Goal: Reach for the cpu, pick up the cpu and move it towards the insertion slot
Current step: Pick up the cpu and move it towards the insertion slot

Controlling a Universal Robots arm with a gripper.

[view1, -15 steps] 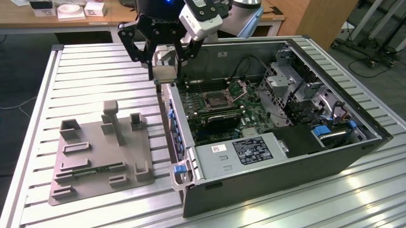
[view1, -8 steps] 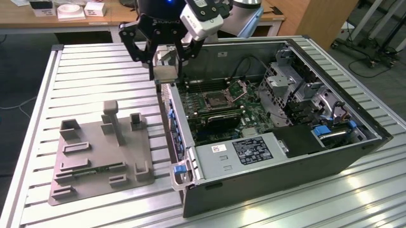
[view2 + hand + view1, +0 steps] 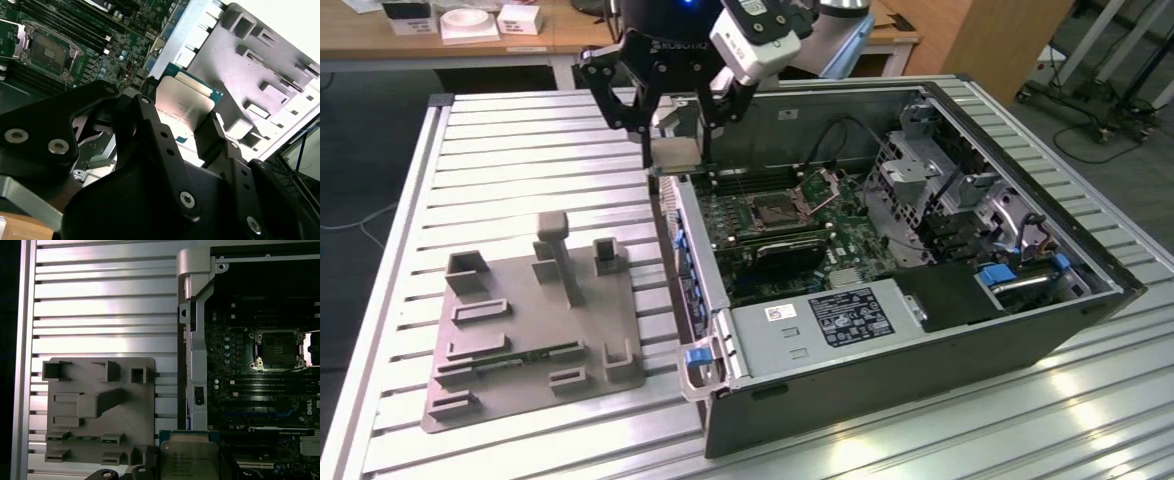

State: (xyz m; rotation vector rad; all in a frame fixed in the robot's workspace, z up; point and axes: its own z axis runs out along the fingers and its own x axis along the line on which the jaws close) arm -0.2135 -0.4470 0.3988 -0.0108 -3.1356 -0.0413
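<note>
The cpu (image 3: 675, 153) is a pale silver square chip held in the air between the fingers of my gripper (image 3: 672, 150). It hangs over the open computer case's side wall on the exterior view's left (image 3: 720, 330), level with the wall's far end. Both wrist views show the cpu (image 3: 186, 106) (image 3: 190, 456) clamped in my gripper (image 3: 182, 125) (image 3: 188, 464), with black fingers (image 3: 209, 134) on two opposite edges. The insertion slot (image 3: 777, 208) (image 3: 50, 52) (image 3: 277, 350) is a square socket with a dark centre on the green board. Its metal plate stands hinged up, and it lies inside the case, off to the exterior view's right of the cpu.
A grey moulded fixture tray (image 3: 520, 320) (image 3: 100, 405) with upright posts lies on the slatted aluminium table (image 3: 507, 170), on the exterior view's left of the case. Drive cages and cables (image 3: 947, 190) crowd the case's side on the exterior view's right. Desks stand behind the table.
</note>
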